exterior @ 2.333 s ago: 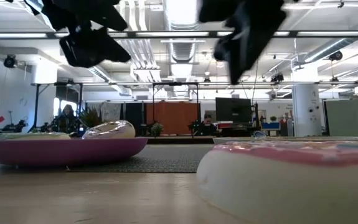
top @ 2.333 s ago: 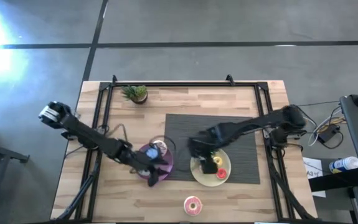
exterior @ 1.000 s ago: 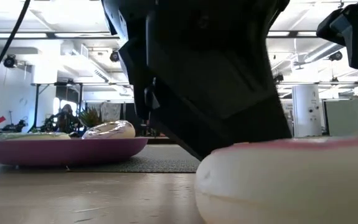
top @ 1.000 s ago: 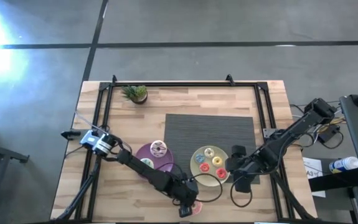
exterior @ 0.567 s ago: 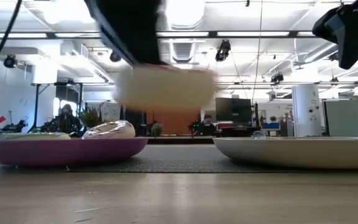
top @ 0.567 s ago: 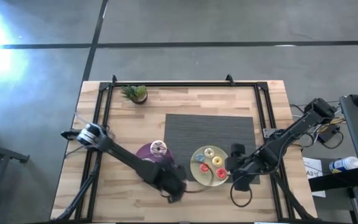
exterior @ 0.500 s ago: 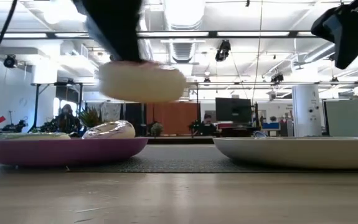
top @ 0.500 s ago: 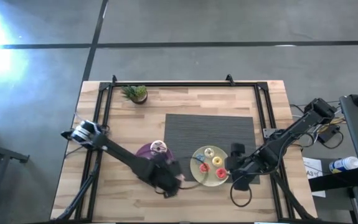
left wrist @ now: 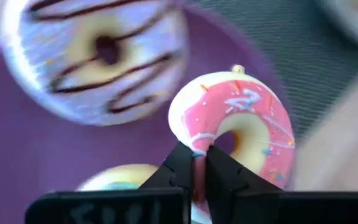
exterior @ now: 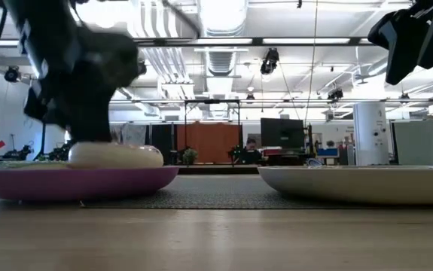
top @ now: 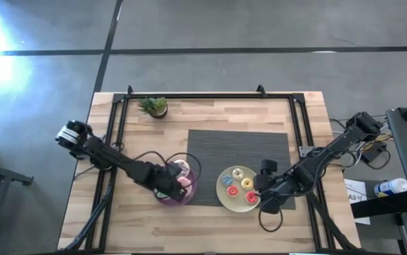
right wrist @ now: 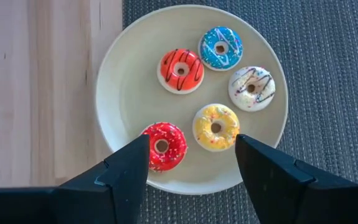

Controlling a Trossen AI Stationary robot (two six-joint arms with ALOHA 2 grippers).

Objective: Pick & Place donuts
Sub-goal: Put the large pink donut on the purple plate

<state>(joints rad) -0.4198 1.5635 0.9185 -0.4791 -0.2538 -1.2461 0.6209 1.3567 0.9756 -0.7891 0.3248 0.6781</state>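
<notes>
The left gripper [left wrist: 198, 163] has carried the pink donut [left wrist: 241, 134] from the bare wood near the table's front edge, where it lay alone 2.3 s ago, over to the purple plate [top: 187, 193], and its fingers remain pinched nearly shut on the donut's rim, the ring standing tilted just ahead of the fingertips. Beyond them lies a pale donut with dark stripes [left wrist: 98, 59], and just beside the fingers a third donut [left wrist: 119, 177] peeks out (only part of its top shows). A second ago the gripper was down at the donut on the wood; half a second ago the donut hung in the air on its way across. In the low view it now looks to be at plate level, so the placing seems all but done, with only the release left. The right gripper [right wrist: 191, 165] has drawn back from over the yellow plate [right wrist: 122, 99] and waits with fingers wide apart and empty; past them sit five small donuts: blue [right wrist: 220, 48], orange [right wrist: 180, 70], cream [right wrist: 251, 88], yellow [right wrist: 216, 127] and red [right wrist: 162, 145].
</notes>
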